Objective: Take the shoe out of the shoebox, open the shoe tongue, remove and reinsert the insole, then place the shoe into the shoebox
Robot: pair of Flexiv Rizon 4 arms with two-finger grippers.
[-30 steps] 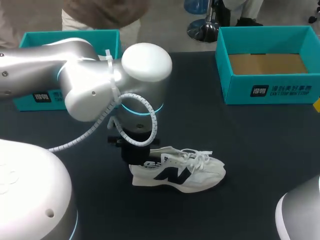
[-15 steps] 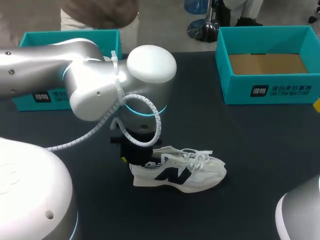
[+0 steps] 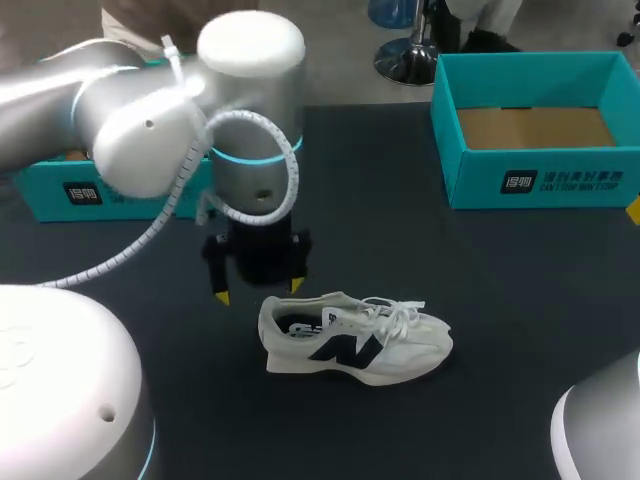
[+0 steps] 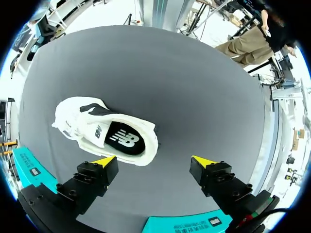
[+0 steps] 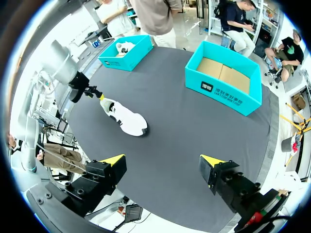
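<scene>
The white shoe (image 3: 355,338) stands upright on the dark table (image 3: 500,300), outside the teal shoebox (image 3: 535,185), which sits open well beyond its toe. The left gripper (image 3: 258,290) hangs just beside the shoe's heel, its 2 fingers spread and empty. The right gripper (image 5: 162,160), likewise spread, is well apart from the shoe.

Toe-side free; left end effector (image 3: 258,291) overhangs the shoe (image 3: 355,342) heel.

A dark table (image 3: 400,250) carries a second teal box (image 3: 45,195) at its left end, with a spare white shoe (image 5: 125,47) inside.
</scene>
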